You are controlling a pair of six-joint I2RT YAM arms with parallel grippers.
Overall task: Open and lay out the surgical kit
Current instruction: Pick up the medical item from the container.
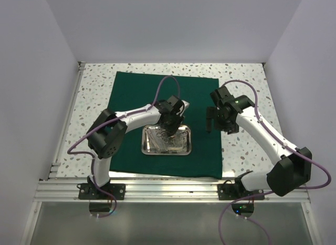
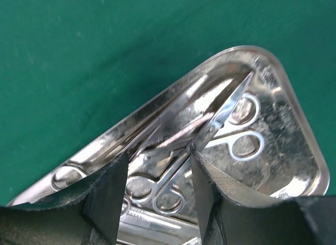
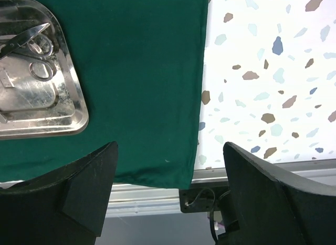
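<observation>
Left wrist view shows the left claw (image 2: 160, 160) partly open around slim silver scissors (image 2: 223, 116) in the shiny steel tray (image 2: 294, 150) on the dark green cloth (image 2: 79, 55), the right claw (image 3: 169, 147) wide open; a crooked pinch might drop them.

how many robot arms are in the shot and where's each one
2. The left arm reaches over the green cloth, with the left gripper low over the steel tray. The right arm holds the right gripper above the cloth's right edge, beside the tray. None seem hidden.
</observation>
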